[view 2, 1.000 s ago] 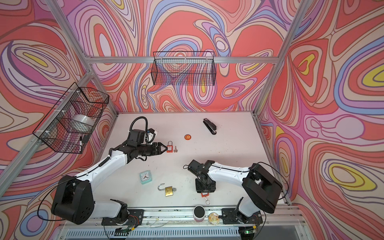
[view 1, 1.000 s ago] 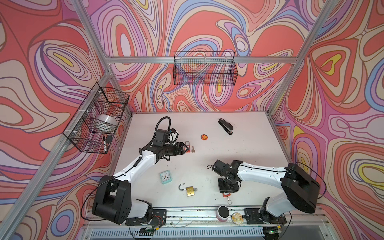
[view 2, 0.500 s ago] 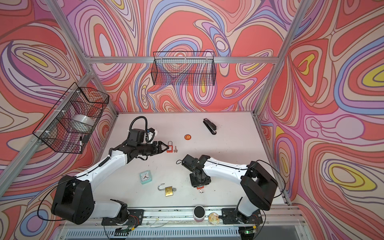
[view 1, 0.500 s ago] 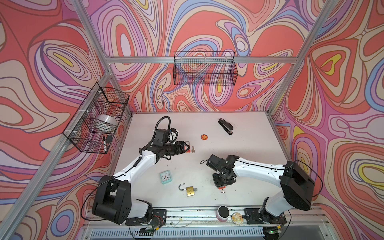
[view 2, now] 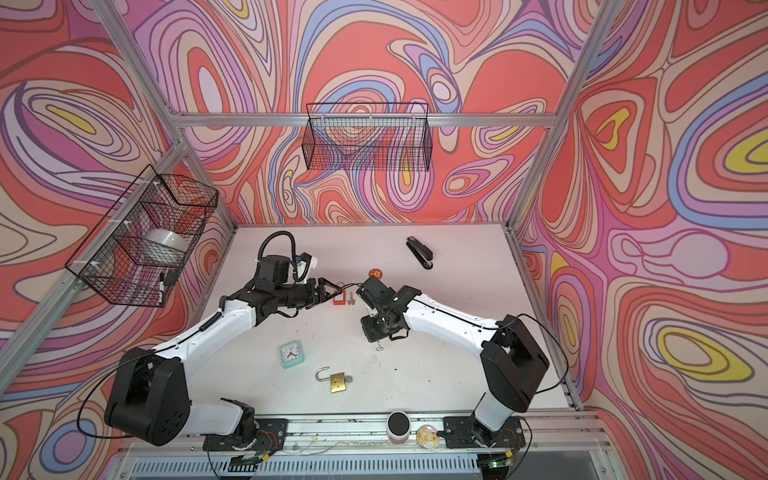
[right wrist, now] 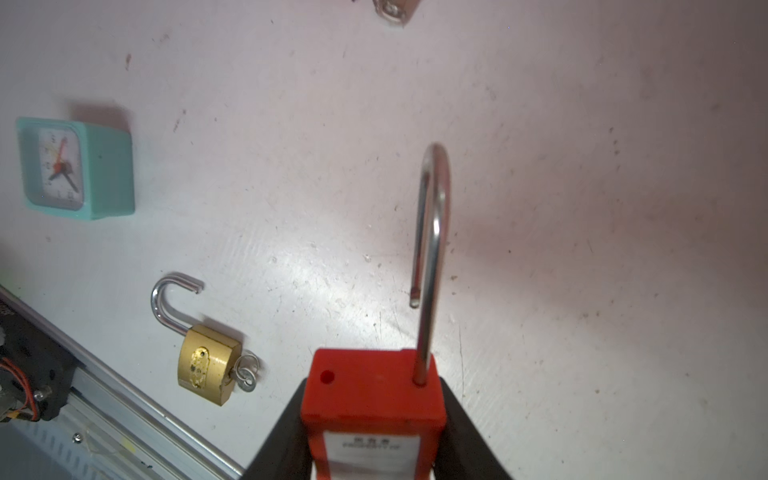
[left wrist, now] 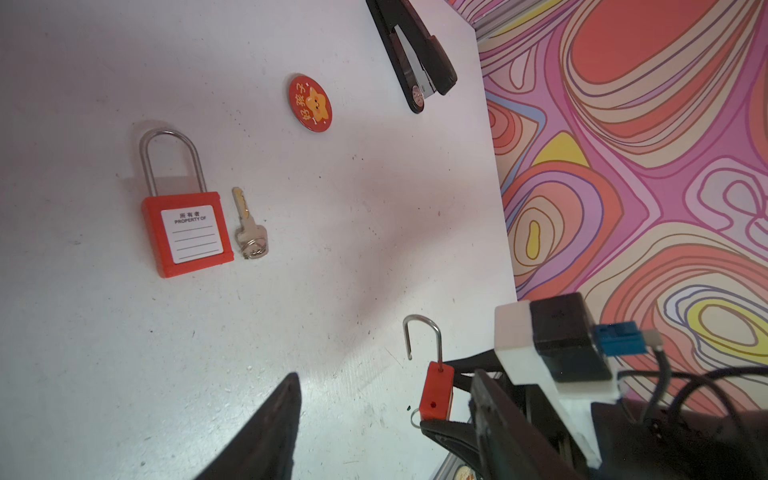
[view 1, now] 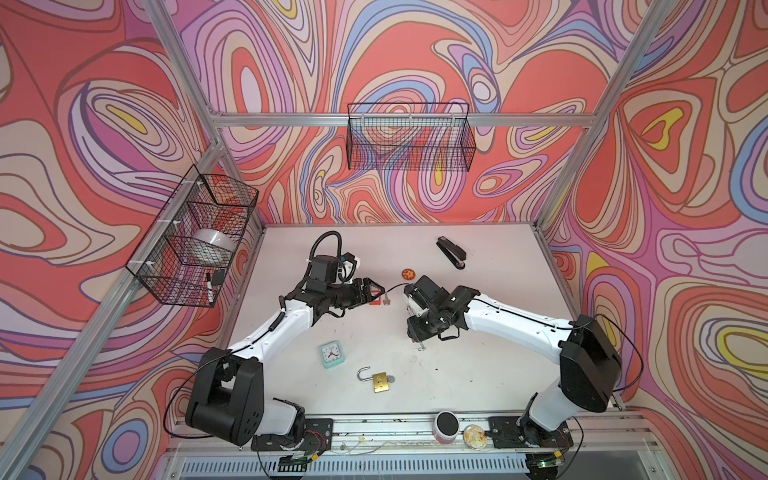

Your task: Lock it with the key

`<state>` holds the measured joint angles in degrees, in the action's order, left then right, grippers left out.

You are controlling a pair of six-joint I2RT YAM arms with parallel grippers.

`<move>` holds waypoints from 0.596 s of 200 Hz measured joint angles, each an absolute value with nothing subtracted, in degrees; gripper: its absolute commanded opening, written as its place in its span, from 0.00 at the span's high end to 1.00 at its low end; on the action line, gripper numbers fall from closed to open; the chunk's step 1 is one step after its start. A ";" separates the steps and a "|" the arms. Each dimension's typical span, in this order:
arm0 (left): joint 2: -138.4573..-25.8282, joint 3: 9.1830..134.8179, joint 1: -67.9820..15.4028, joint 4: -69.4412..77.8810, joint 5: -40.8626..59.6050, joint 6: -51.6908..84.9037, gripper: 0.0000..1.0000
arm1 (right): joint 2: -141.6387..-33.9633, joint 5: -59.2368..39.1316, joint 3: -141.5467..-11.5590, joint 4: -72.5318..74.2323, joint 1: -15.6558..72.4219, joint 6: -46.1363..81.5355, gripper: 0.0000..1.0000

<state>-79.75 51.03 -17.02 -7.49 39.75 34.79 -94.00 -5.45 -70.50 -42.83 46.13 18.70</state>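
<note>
Near mid-table, your right gripper is clamped on the body of the open red padlock, its shackle sprung with one leg free of the body. Toward the left, your left gripper hovers with jaws spread wide, gripping nothing, close to the closed red padlock lying flat on the table. The key lies loose just beside that lock's body. Toward the front rail: brass padlock, shackle open; teal clock, left of it.
</note>
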 measured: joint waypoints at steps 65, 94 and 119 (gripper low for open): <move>-80.01 51.03 -17.21 -6.33 42.83 36.53 0.36 | -95.92 -10.94 -76.36 -37.87 44.16 8.05 0.84; -80.01 51.03 -17.21 -6.24 43.97 36.71 0.39 | -97.58 -13.13 -77.95 -36.58 44.16 4.67 0.85; -80.03 51.03 -17.21 -6.24 44.88 36.69 0.41 | -99.00 -14.15 -79.42 -35.97 44.10 2.68 0.85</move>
